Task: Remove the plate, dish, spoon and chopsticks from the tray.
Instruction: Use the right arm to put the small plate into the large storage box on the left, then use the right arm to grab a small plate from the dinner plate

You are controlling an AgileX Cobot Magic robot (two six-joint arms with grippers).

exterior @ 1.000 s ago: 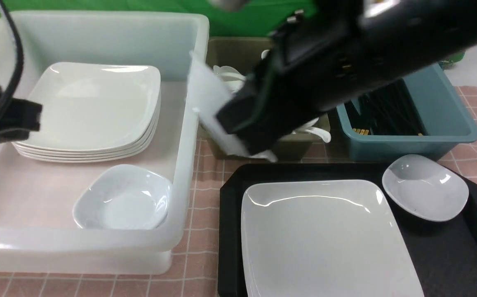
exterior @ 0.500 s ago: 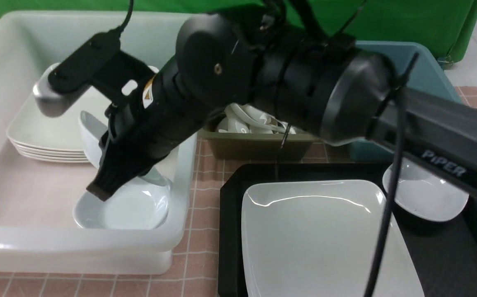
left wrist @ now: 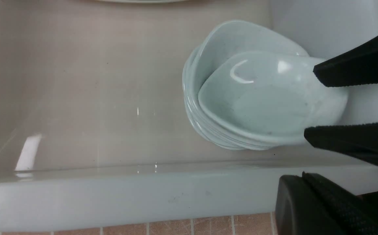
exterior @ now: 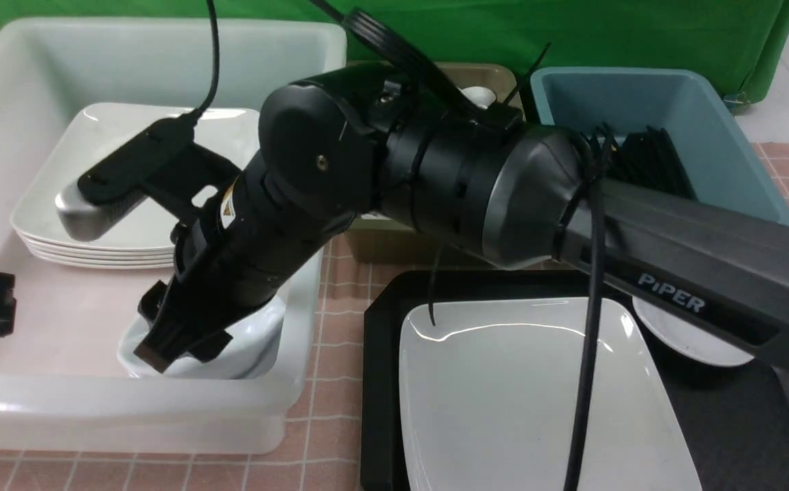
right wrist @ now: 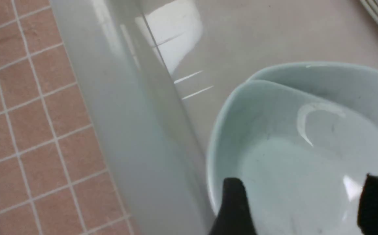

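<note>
Lowered into the white bin, the dish (right wrist: 300,163) lies beneath the spread right hand (right wrist: 301,199).

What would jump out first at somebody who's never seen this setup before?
Probably the big black right arm, slanting across the front view and reaching into the white bin, its gripper open at a small white dish. Next comes the large glossy white plate on the black tray, then the stack of similar plates in that bin.

Bright glare on glossy white.
</note>
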